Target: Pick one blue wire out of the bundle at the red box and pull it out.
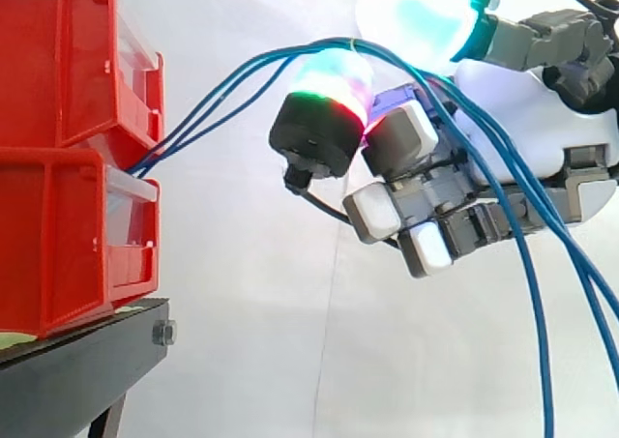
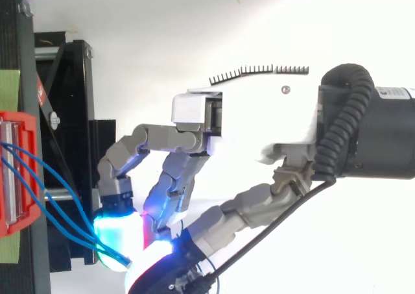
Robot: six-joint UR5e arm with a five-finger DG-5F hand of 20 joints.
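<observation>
1. Hand [image 2: 259, 119]: fingers curled. Its glowing pads [image 1: 416, 17] are pressed toward each other with the blue wires between them, a pinch at the crest of the strands' arc. How many strands sit inside the pinch cannot be told. The other fingers are folded in under the palm and hold nothing.
2. Blue wires [image 1: 169, 138]: several thin strands running close together. They leave the red box where its upper and lower bins meet and rise in a loose arc to the pads. From there they drape over the hand and hang down past it.
3. Red box [image 1: 58, 235]: stacked bins on a black stand [image 1: 77, 361], apart from the hand.
4. Handling, as a judgement: light, limp and smooth-jacketed. A strand is likely to slip between rounded pads under a weak squeeze. Neighbouring strands may drag along with the one that is pulled.
5. Hold point, as a judgement: a single strand in the free span between box and pads, where the strands fan slightly apart. Pads should close squarely across it, and the pull should run away from the box.
</observation>
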